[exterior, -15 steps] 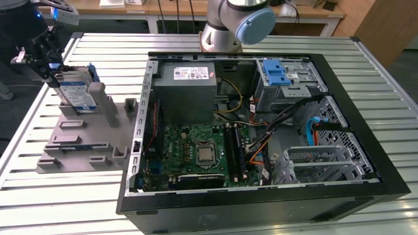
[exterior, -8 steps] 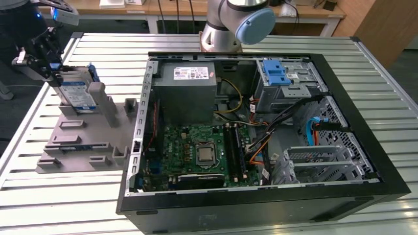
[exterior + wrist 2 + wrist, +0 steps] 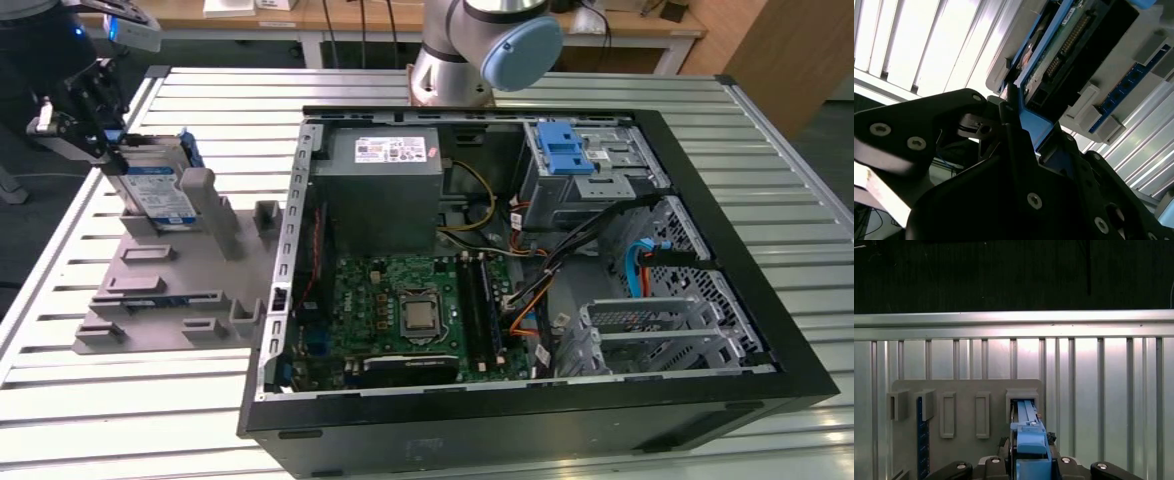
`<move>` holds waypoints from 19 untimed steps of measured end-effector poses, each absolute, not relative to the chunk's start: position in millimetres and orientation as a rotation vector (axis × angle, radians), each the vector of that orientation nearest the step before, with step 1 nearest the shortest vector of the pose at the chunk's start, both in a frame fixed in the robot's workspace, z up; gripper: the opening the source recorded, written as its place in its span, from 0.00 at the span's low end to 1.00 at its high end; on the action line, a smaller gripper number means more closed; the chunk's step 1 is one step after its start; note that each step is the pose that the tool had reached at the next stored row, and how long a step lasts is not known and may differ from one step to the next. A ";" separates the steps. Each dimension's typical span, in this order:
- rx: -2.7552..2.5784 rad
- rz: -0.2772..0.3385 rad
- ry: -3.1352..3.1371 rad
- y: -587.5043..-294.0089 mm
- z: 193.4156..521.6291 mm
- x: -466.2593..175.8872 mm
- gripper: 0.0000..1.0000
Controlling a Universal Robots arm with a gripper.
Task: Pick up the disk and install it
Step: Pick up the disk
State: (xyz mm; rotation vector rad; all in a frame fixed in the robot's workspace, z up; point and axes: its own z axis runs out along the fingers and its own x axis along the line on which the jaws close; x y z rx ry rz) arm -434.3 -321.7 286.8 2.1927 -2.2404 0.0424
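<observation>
Exterior view: the disk (image 3: 154,195), standing on end in the grey stand (image 3: 160,300), is clamped at its blue top end by the gripper (image 3: 123,150), well apart from the computer case (image 3: 534,440).

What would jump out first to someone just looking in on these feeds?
The open computer case, green motherboard exposed, dominates the exterior view's middle and right. At that view's far left the gripper is closed on the disk, which stands upright in a grey fixture; both wrist views show its blue handle clamped in the gripper.
</observation>
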 end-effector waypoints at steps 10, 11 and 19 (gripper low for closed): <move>2.193 0.043 -2.241 -321.7 288.1 -434.4 0.36; 2.193 0.043 -2.240 -321.7 288.2 -434.4 0.36; 2.193 0.042 -2.240 -321.7 288.4 -434.4 0.36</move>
